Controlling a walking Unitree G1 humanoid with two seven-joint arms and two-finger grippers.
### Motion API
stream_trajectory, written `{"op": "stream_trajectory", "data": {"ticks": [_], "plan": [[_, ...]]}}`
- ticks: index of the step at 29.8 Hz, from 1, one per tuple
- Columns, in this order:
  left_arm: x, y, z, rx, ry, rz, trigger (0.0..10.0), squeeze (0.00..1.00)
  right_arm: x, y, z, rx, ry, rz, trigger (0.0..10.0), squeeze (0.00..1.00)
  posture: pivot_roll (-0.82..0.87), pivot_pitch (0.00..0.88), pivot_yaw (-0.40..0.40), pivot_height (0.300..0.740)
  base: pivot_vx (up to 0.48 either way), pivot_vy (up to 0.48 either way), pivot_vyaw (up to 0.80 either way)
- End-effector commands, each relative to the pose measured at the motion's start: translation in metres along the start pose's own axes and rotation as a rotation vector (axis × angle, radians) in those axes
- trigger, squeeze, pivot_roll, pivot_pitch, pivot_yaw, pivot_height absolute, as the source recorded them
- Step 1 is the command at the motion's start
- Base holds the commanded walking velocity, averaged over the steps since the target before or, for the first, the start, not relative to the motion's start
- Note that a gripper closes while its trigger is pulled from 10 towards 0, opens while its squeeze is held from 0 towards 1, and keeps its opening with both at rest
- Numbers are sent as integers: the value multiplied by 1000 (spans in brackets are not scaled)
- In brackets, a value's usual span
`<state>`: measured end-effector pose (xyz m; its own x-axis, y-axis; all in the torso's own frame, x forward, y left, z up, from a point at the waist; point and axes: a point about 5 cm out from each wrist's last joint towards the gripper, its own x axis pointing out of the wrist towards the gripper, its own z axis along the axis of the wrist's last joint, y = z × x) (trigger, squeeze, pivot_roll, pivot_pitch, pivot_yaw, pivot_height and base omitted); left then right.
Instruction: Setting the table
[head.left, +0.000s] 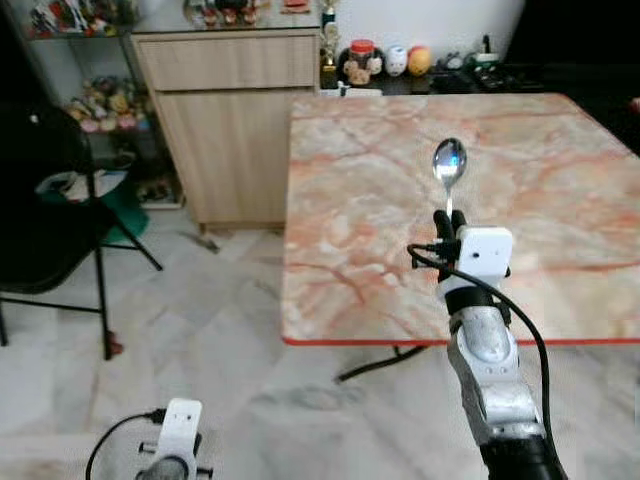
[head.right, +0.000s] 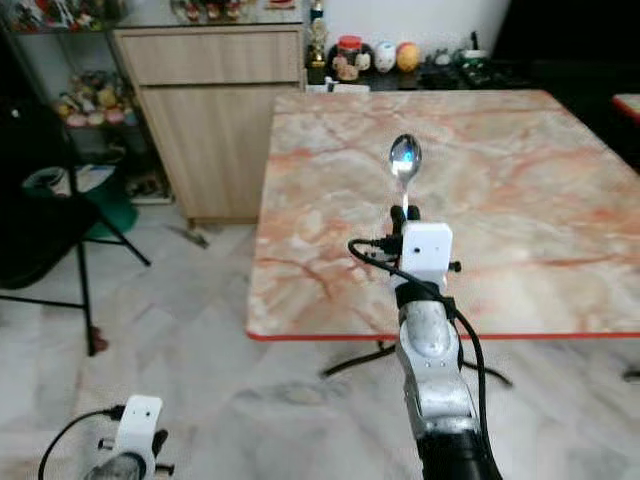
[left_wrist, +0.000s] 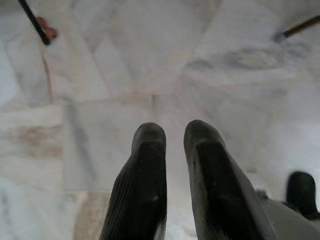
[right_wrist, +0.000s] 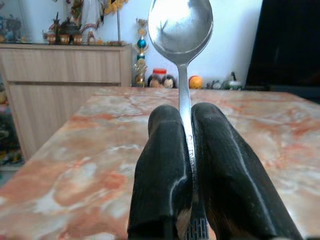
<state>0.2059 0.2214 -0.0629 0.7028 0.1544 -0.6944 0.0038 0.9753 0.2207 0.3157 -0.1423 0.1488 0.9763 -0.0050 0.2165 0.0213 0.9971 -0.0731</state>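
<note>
My right gripper (right_wrist: 186, 117) is shut on the handle of a silver spoon (head.left: 449, 163), whose bowl (right_wrist: 180, 25) points up and away from me. The arm is raised over the near edge of the marble-patterned table (head.left: 380, 210), and the spoon hangs above its surface. Low at the left, my left gripper (left_wrist: 173, 137) hangs over the pale tiled floor with its two black fingers (left_wrist: 145, 165) close together and nothing between them.
A wooden cabinet (head.left: 225, 110) stands behind the table's left corner. Jars and small ornaments (head.left: 385, 62) line a dark shelf at the back. A black folding chair (head.left: 50, 230) is on the left. The table's black legs (head.left: 375, 362) show under its red edge.
</note>
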Motion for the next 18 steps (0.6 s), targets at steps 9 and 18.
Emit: {"op": "stream_trajectory", "data": {"ticks": [9,18], "plan": [[-1,1,-6,-3,30,4,10000,0,4,-4,10,-4,-28,-16,10000,0,10,0,1,740,0,-368,0],[-2,2,-9,-3,41,6,10000,0,5,-4,13,-10,-34,-19,10000,0,9,0,1,740,0,-357,0]]}}
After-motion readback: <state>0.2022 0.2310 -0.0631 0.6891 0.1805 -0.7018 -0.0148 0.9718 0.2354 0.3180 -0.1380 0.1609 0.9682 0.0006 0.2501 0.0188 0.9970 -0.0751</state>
